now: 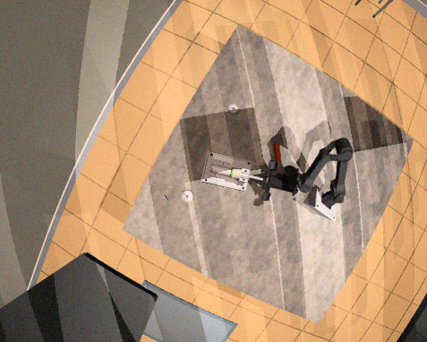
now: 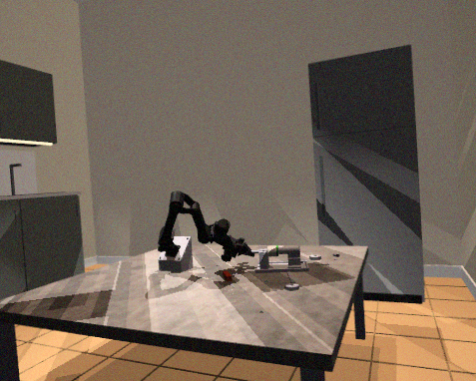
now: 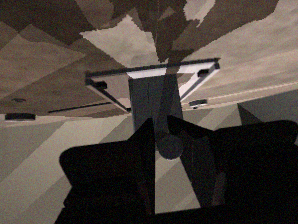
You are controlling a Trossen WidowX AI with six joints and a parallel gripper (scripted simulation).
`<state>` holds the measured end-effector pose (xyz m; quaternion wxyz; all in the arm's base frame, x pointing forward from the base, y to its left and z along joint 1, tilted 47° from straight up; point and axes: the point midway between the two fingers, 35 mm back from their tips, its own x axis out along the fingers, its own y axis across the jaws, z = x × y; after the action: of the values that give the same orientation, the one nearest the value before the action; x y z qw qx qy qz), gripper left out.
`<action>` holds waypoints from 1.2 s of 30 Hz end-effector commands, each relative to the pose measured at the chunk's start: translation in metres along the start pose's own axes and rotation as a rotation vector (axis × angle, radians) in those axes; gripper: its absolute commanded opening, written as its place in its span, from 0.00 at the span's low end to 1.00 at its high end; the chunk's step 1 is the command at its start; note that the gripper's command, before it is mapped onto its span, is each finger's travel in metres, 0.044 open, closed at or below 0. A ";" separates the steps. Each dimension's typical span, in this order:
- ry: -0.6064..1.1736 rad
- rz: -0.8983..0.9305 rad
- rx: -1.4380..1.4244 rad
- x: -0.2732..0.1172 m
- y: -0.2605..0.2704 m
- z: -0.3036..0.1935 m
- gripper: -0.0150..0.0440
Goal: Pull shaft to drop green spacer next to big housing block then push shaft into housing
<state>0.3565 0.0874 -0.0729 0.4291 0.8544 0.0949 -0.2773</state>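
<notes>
The green spacer (image 1: 233,173) (image 2: 277,250) is up on the shaft line, between the cream spacer (image 1: 238,174) (image 2: 271,251) and the big housing block (image 1: 224,173) (image 2: 291,256). Any small gap between green spacer and housing is too fine to tell. The shaft (image 1: 255,177) (image 3: 170,146) sticks out of the near support block (image 2: 263,259) (image 3: 146,100) toward the arm. My gripper (image 1: 264,179) (image 2: 252,253) (image 3: 159,121) is shut on the shaft's outer end. In the wrist view the round shaft end shows between the dark fingers; the spacers are hidden there.
The fixture's base plate (image 1: 223,183) (image 2: 283,269) (image 3: 150,71) lies under the blocks. One white disc (image 1: 233,108) (image 2: 291,286) and another disc (image 1: 187,196) (image 2: 315,257) lie on either side of it. A red block (image 1: 277,152) (image 2: 227,275) lies beside the gripper.
</notes>
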 end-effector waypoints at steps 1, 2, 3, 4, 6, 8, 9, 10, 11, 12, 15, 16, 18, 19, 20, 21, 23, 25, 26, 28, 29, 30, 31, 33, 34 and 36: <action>-0.002 0.001 0.000 -0.001 0.000 0.001 0.25; -0.002 0.001 0.000 -0.001 0.000 0.001 0.25; -0.002 0.001 0.000 -0.001 0.000 0.001 0.25; -0.002 0.001 0.000 -0.001 0.000 0.001 0.25; -0.002 0.001 0.000 -0.001 0.000 0.001 0.25; -0.002 0.001 0.000 -0.001 0.000 0.001 0.25; -0.002 0.001 0.000 -0.002 0.000 0.001 0.25; -0.002 0.001 0.000 -0.002 0.000 0.001 0.25; -0.002 0.001 0.000 -0.002 0.000 0.001 0.25; -0.002 0.001 0.000 -0.002 0.000 0.001 0.25; -0.002 0.001 0.000 -0.002 0.000 0.001 0.25; -0.002 0.001 0.000 -0.002 0.000 0.002 0.25; -0.002 0.001 0.000 -0.002 0.000 0.002 0.25; -0.002 0.001 0.000 -0.002 0.000 0.002 0.25; -0.002 0.001 0.000 -0.003 0.000 0.002 0.25; -0.002 0.001 0.000 -0.003 0.000 0.002 0.25; -0.002 0.001 0.000 -0.003 0.000 0.002 0.25; -0.002 0.001 0.000 -0.003 0.000 0.002 0.25; -0.002 0.001 0.000 -0.003 0.000 0.002 0.25; -0.002 0.001 0.000 -0.003 0.000 0.002 0.25; -0.002 0.001 0.000 -0.003 0.000 0.002 0.25; -0.002 0.001 0.000 -0.003 0.000 0.002 0.25; -0.002 0.001 0.000 -0.004 0.000 0.002 0.25; -0.002 0.001 0.000 -0.004 0.000 0.002 0.25; -0.002 0.001 0.000 -0.004 0.000 0.002 0.25; -0.002 0.001 0.000 -0.004 0.000 0.003 0.25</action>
<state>0.3530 0.0862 -0.0721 0.4293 0.8542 0.0950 -0.2774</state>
